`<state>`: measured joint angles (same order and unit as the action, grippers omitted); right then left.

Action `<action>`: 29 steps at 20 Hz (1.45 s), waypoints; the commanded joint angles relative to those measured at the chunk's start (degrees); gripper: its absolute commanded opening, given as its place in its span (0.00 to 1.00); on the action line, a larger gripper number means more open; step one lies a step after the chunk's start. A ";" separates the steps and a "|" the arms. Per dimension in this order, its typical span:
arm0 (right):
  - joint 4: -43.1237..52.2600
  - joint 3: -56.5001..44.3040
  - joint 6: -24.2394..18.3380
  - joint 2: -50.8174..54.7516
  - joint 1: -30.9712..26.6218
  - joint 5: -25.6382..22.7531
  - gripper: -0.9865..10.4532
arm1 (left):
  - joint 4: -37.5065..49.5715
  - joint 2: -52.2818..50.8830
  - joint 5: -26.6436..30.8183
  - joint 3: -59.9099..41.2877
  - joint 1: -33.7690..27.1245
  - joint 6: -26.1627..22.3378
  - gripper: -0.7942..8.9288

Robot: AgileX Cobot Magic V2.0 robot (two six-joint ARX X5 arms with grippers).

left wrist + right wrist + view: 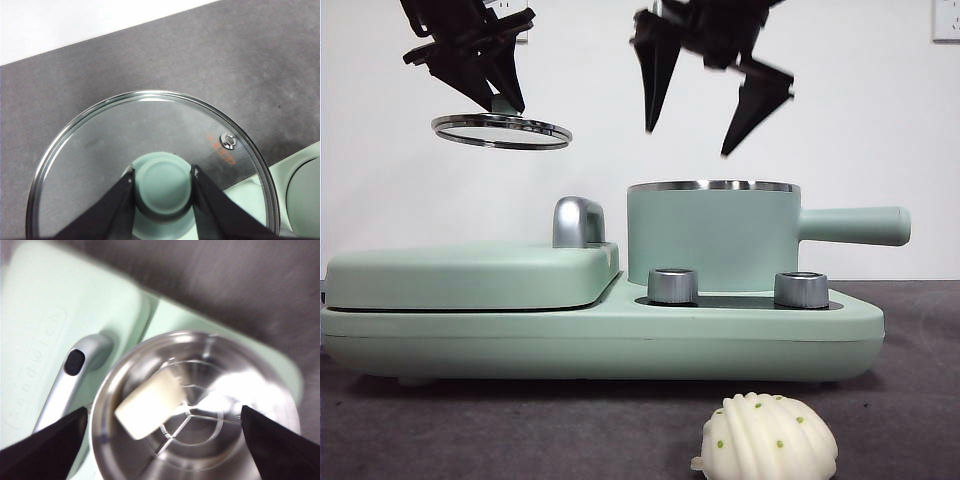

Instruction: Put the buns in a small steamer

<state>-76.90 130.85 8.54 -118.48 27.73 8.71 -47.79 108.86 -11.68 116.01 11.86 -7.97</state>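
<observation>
The mint-green small steamer (712,232) stands lidless on the cooker's right side, its handle pointing right. In the right wrist view the smooth loaf-shaped bun (148,404) lies inside the steel pot (270,390). The ridged bun with green dots (766,438) lies on the dark table in front of the cooker. My right gripper (705,140) (165,440) hangs open and empty above the pot. My left gripper (500,100) (163,181) is shut on the green knob of the glass lid (500,130) (100,150), held in the air above the griddle cover.
The mint-green cooker base (600,340) carries a flat griddle cover (470,272) with a chrome handle (576,220) on its left, and two steel knobs (672,285) in front of the pot. A white wall stands behind.
</observation>
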 commanded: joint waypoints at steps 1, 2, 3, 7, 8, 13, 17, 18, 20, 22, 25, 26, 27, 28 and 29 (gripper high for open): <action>-4.55 -0.72 -2.58 3.96 1.22 -3.30 0.51 | 1.36 -0.07 -0.24 2.43 0.00 -0.13 0.10; -4.55 -2.47 -2.60 6.29 1.60 -3.58 0.51 | 1.38 -0.07 -0.24 2.43 0.00 -0.13 0.10; -4.55 -6.03 -2.62 10.25 2.19 -4.04 0.51 | 1.40 -0.07 -0.24 2.45 0.00 -0.13 0.10; -4.52 -23.50 -1.46 26.25 5.14 -5.75 0.51 | 1.51 -0.07 -0.24 2.43 0.00 -0.15 0.10; -4.52 -28.92 -1.27 30.47 6.71 -5.79 0.51 | 1.46 -0.07 -0.24 2.43 0.00 -0.13 0.10; 8.76 -56.24 9.44 44.26 18.84 -5.70 0.51 | 1.29 -0.07 -0.28 2.43 0.15 -0.13 0.10; 23.89 -72.85 16.92 44.41 28.37 -6.03 0.51 | 1.16 -0.07 -0.31 2.45 0.15 -0.13 0.10; 28.96 -76.26 18.23 43.85 29.75 -6.03 0.51 | 1.07 -0.07 -0.31 2.45 0.15 -0.13 0.10; 35.28 -80.74 19.85 41.86 30.82 -6.23 0.51 | 1.07 -0.07 -0.31 2.43 0.15 -0.13 0.10; 36.98 -82.47 19.96 39.34 30.82 -6.88 0.51 | 1.07 -0.07 -0.31 2.43 0.15 -0.13 0.10; 38.97 -82.64 19.21 35.85 30.82 -9.16 0.51 | 1.07 -0.07 -0.33 2.43 0.15 -0.13 0.10; 39.67 -82.64 19.12 34.77 30.82 -8.92 0.51 | 1.07 -0.07 -0.33 2.43 0.15 -0.13 0.10; 40.00 -82.64 19.12 33.68 30.82 -8.57 0.51 | 1.09 -0.07 -0.31 2.43 0.15 -0.13 0.10; 40.00 -82.64 19.12 32.70 30.82 -8.59 0.48 | 1.09 -0.07 -0.31 2.43 0.15 -0.13 0.10; 40.02 -82.64 19.15 31.87 30.82 -8.63 0.44 | 1.09 -0.07 -0.33 2.43 0.15 -0.13 0.10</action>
<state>-37.08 47.79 27.46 -85.69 57.95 0.16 -47.99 108.86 -11.73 116.01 11.86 -7.97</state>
